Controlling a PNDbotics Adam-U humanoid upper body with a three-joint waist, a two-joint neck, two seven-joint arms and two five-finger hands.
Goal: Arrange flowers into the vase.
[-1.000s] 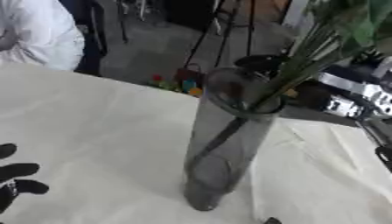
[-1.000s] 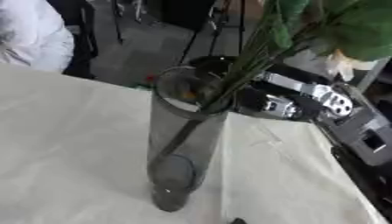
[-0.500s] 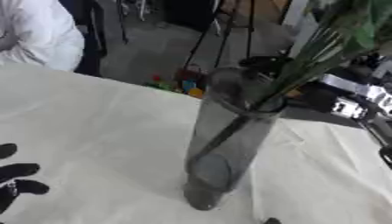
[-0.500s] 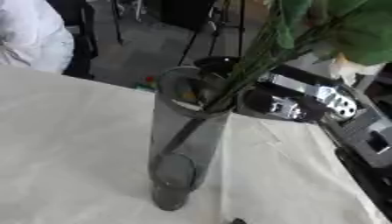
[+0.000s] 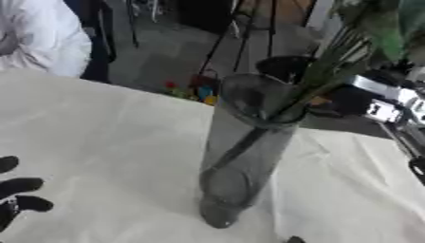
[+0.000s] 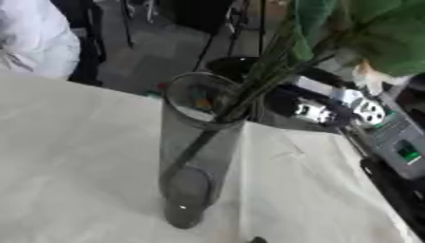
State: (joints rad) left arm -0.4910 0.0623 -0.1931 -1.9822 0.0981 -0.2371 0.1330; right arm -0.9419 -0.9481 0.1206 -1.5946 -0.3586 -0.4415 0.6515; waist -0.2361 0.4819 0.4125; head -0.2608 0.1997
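A single tall smoky-grey glass cylinder vase [image 5: 241,156] stood upright on the table [image 5: 99,142], which was covered in a cream cloth, and one bunch of green flower stems [image 6: 249,90] already leaned in it, its lower ends down inside the glass and its long axis slanting up and away to the right, over the rim and toward the dark green leaves [image 6: 374,33] at the top right. How many stems made up the bunch I could not count; they ran together. The only robot hand I could pick out was the black left hand [image 5: 16,194], low at the left edge of the left eye view, held above the cloth with its fingers spread and relaxed and nothing in it; it lay well apart from the vase, which stood to its right and a little farther away. The right hand did not show clearly; only silver and black arm parts [image 6: 348,107] appeared behind the vase on the right, just below the leaves, so I could not tell whether anything gripped the stems up there. By my judgement the right side was nearer to the bunch, and any settling of the stems would run along that slant, down into the vase's mouth.
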